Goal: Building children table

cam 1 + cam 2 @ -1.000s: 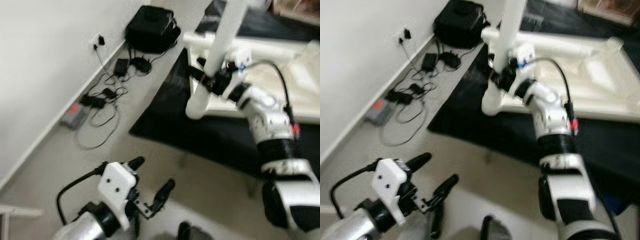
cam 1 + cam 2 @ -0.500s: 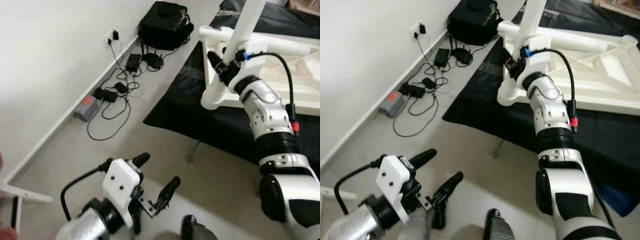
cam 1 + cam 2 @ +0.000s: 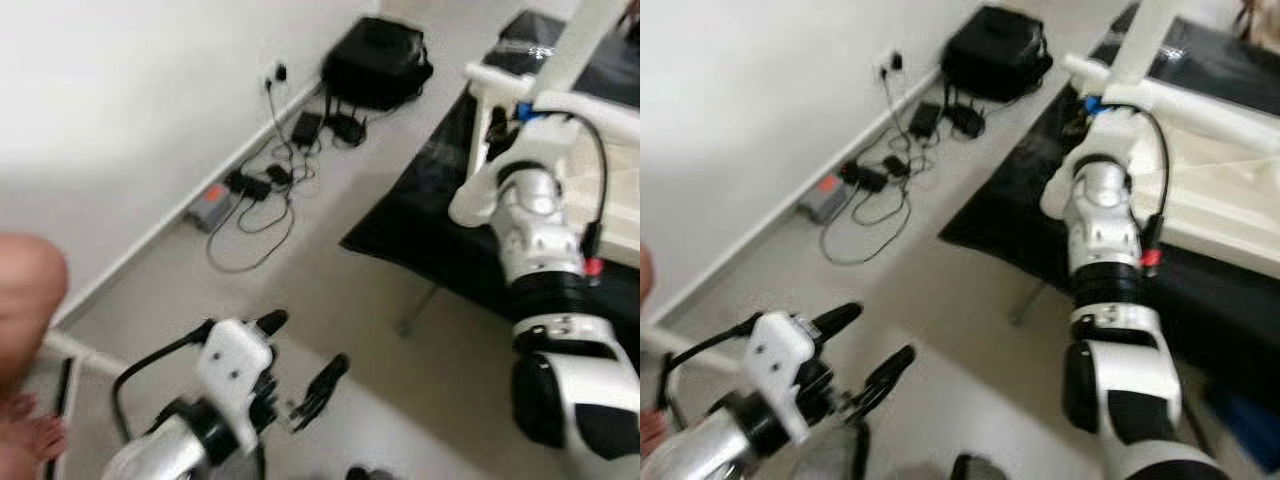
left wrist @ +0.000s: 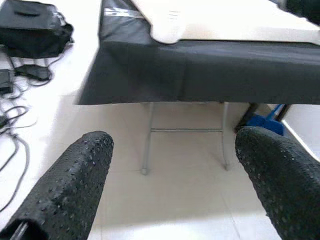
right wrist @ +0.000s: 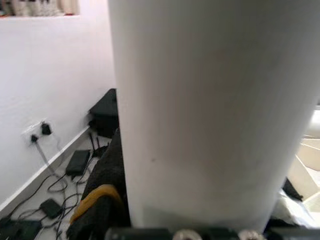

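A thick white table leg [image 3: 578, 45] slants up from its rounded lower end [image 3: 472, 200], and my right gripper [image 3: 499, 118] is shut on it partway along. Seen from the right wrist, the leg [image 5: 210, 100] is a broad white cylinder very close to the camera. Behind it the white children's table frame [image 3: 1205, 190] lies upside down on a black-covered table [image 3: 420, 215]. My left gripper [image 3: 305, 342] is held out well above the floor, open, with nothing between its fingers [image 4: 75, 185]. The views are blurred.
A black bag [image 3: 378, 62], chargers and tangled cables [image 3: 255, 190] lie along the white wall by a socket [image 3: 275, 72]. A person's bare leg [image 3: 22, 300] and foot [image 3: 30, 440] are at the far left. Thin metal legs [image 4: 147, 135] stand under the black-covered table.
The camera has swung left, shifting the scene right and bringing a person's bare leg into view. My right gripper keeps its hold on the leg; my left gripper stays open.
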### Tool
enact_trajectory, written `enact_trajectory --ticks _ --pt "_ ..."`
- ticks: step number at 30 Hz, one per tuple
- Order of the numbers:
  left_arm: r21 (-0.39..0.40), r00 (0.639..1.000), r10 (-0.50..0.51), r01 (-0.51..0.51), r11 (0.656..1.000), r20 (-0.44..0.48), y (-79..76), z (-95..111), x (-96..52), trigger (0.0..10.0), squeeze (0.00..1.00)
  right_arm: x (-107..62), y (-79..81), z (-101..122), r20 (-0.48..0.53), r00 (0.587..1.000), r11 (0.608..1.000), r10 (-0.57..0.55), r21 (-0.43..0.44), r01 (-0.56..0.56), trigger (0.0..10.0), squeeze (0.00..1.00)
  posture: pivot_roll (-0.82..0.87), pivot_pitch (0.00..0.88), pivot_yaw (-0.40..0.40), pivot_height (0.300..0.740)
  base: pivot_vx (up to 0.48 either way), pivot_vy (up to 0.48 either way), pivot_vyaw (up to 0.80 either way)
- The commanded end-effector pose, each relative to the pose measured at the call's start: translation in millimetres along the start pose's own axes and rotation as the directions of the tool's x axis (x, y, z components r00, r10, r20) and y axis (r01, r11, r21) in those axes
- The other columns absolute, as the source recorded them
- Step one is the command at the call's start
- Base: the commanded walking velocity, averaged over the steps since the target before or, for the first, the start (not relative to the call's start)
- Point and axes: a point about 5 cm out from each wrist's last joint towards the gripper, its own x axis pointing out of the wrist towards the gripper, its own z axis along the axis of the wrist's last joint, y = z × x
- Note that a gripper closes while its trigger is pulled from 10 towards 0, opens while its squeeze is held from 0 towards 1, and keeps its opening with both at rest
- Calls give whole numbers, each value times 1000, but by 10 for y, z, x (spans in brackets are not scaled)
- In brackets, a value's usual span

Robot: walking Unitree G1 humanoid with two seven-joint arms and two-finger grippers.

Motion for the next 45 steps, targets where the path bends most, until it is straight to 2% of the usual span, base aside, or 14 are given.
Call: enact_trajectory --ticks 1,7,18,20,25,26,28,29,30,32,33,35,38,45 --pt "-12 1000 -9 9 1000 -16 -29 -24 -15 10000 0 -112 -234 -471 -182 971 985 -152 -106 135 10000 0 223 308 -50 740 0 0 0" --pt "-12 1000 -8 8 1000 -12 -27 -19 -14 10000 0 -97 -361 -405 -137 938 945 -318 -130 301 10000 0 221 311 -50 740 0 0 0" --pt "-13 1000 -5 4 1000 -14 -12 -21 -7 10000 0 -81 -378 -334 -127 879 881 -459 -194 432 10000 0 220 316 -48 740 0 0 0" --pt "-14 1000 -7 7 1000 -14 -17 -22 -4 10000 0 -116 -345 -289 -108 850 850 -516 -187 492 10000 0 218 318 -48 740 0 0 0" --pt "-14 1000 -10 10 1000 -15 -18 -24 -1 10000 0 -184 -294 -288 -99 807 812 -582 -131 569 10000 0 218 319 -45 740 0 0 0" --pt "-15 1000 -11 10 1000 -14 -18 -23 1 10000 0 -211 -302 -307 -102 774 779 -625 -137 612 10000 0 219 319 -47 740 0 0 0" --pt "-15 1000 -11 10 1000 -14 -18 -23 1 10000 0 -211 -302 -307 -102 774 779 -625 -137 612 10000 0 219 319 -47 740 0 0 0" --pt "-13 1000 -11 11 1000 -16 -15 -25 -1 10000 0 -235 -321 -337 -121 731 741 -671 -143 657 10000 0 219 320 -47 740 0 0 0" --pt "-13 1000 -11 11 1000 -16 -15 -25 -1 10000 0 -235 -321 -337 -121 731 741 -671 -143 657 10000 0 219 320 -47 740 0 0 0" --pt "-11 1000 -12 12 1000 -18 -12 -25 -4 10000 0 -261 -335 -367 -143 676 690 -723 -125 713 10000 0 220 318 -49 740 0 0 0" --pt "-11 1000 -12 12 1000 -18 -12 -25 -4 10000 0 -261 -335 -367 -143 676 690 -723 -125 713 10000 0 220 318 -49 740 0 0 0" --pt "-12 1000 -11 10 1000 -19 -9 -28 -6 10000 0 -272 -339 -372 -149 636 653 -757 -136 746 10000 0 218 319 -50 740 0 0 0" --pt "-14 1000 -9 9 1000 -18 -7 -29 -7 10000 0 -277 -348 -365 -153 605 622 -782 -131 772 10000 0 218 319 -50 740 0 0 0" --pt "-12 1000 -10 10 1000 -17 -7 -29 -4 10000 0 -281 -332 -355 -167 582 601 -796 -103 792 10000 0 218 318 -51 740 0 0 0"
